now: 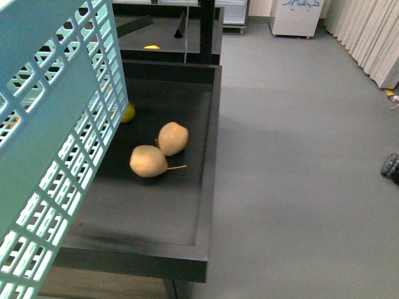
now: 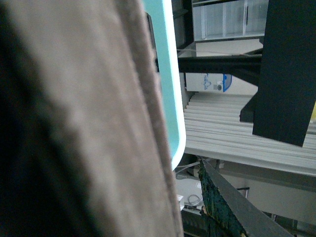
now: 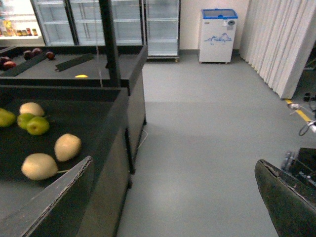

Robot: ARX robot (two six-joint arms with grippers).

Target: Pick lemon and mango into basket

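The light teal basket (image 1: 56,124) hangs tilted at the far left of the front view, over the black table (image 1: 209,156). In the left wrist view its brown handle (image 2: 89,123) fills the left side beside the teal rim (image 2: 168,74). My left gripper (image 2: 185,197) is shut on the basket, with one dark finger (image 2: 222,207) showing. My right gripper (image 3: 175,165) is open over the bare floor beside the table, holding nothing. A small yellow fruit (image 1: 151,47) (image 3: 81,76) lies on the far table; I cannot tell whether it is the lemon or the mango.
Two tan pear-like fruits (image 1: 148,161) (image 1: 173,138) lie on the near table. A yellow-green round fruit (image 1: 128,113) peeks out behind the basket wall. Green fruits (image 3: 38,125) lie on the near table too, and dark red ones (image 3: 35,52) lie farther back. Grey floor (image 1: 299,156) spreads to the right.
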